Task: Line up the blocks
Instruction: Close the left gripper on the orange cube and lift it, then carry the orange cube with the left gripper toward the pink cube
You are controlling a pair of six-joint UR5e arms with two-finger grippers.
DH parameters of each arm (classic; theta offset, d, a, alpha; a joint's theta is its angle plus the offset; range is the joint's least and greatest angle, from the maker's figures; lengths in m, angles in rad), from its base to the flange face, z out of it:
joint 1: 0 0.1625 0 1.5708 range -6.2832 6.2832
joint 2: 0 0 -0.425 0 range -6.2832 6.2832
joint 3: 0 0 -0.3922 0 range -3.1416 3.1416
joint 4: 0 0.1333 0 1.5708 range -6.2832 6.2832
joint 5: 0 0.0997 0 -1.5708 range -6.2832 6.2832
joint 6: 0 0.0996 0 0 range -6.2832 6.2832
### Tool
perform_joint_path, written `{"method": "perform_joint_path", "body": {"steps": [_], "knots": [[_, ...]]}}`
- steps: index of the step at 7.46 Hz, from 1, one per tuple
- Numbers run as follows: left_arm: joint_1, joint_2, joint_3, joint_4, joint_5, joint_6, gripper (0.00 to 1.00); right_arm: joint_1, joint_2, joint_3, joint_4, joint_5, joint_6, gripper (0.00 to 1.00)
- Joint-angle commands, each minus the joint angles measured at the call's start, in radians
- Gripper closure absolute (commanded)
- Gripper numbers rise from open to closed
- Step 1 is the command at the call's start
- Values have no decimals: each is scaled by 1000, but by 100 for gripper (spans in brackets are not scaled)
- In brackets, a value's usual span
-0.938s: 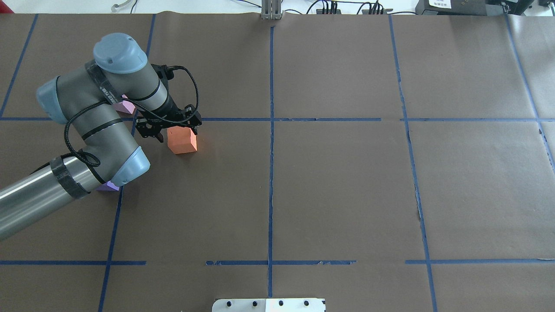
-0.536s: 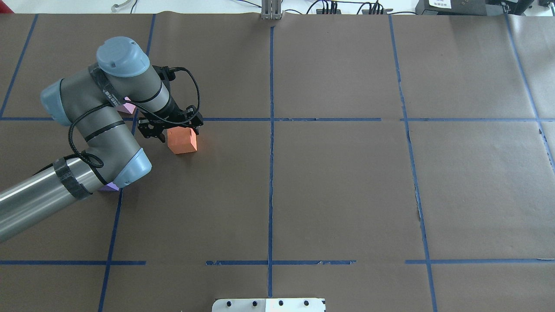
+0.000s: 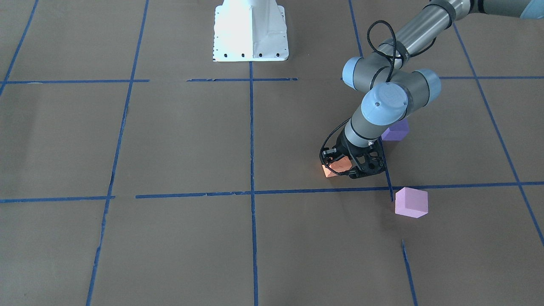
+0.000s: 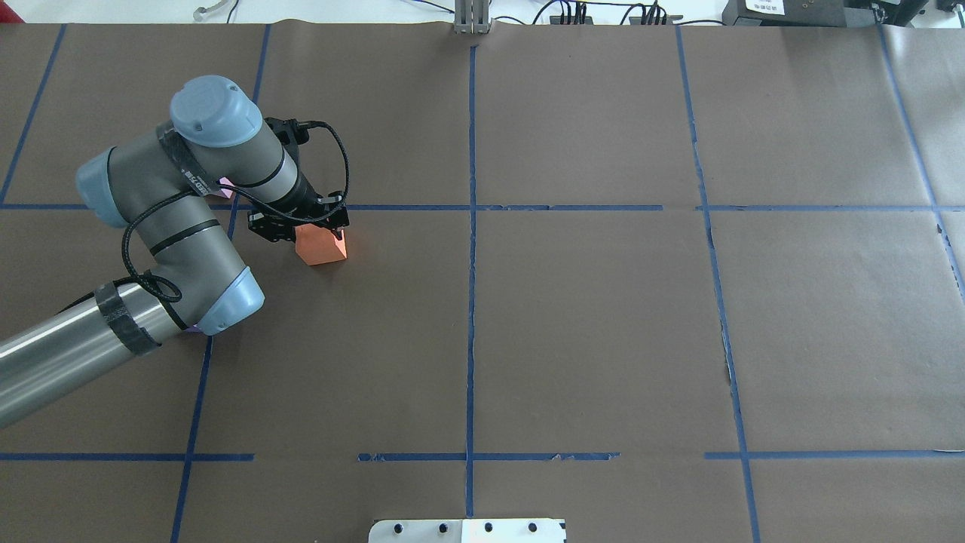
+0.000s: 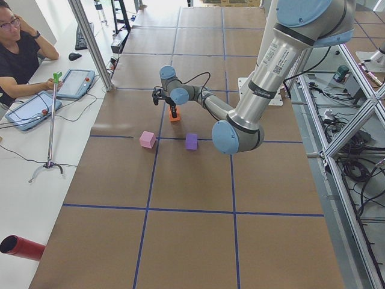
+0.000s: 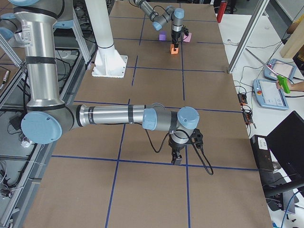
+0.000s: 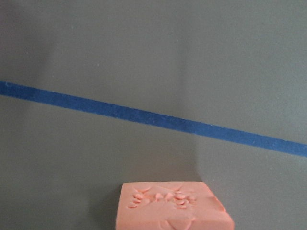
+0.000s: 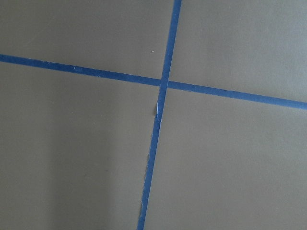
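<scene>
orange block (image 4: 323, 247) clamped between the left fingers (image 4: 338, 225).

Orange block (image 3: 333, 169), blue-violet block (image 3: 396, 131) and pink block (image 3: 410, 202), all matte, lie apart in a triangle.

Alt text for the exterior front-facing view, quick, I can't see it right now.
The left gripper is lowered and closed around the orange block. The pink block lies apart, nearer the camera, and the violet block peeks out from behind the arm.
</scene>
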Motion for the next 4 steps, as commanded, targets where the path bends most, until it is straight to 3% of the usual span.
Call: {"method": "perform_joint_path", "body": {"steps": [1,4], "knots": [[-45,26,-132,114,-7,33,91,0,0,0,0,0,0,0],[-152,34,-404,482,-8,283,91,0,0,0,0,0,0,0]]}}
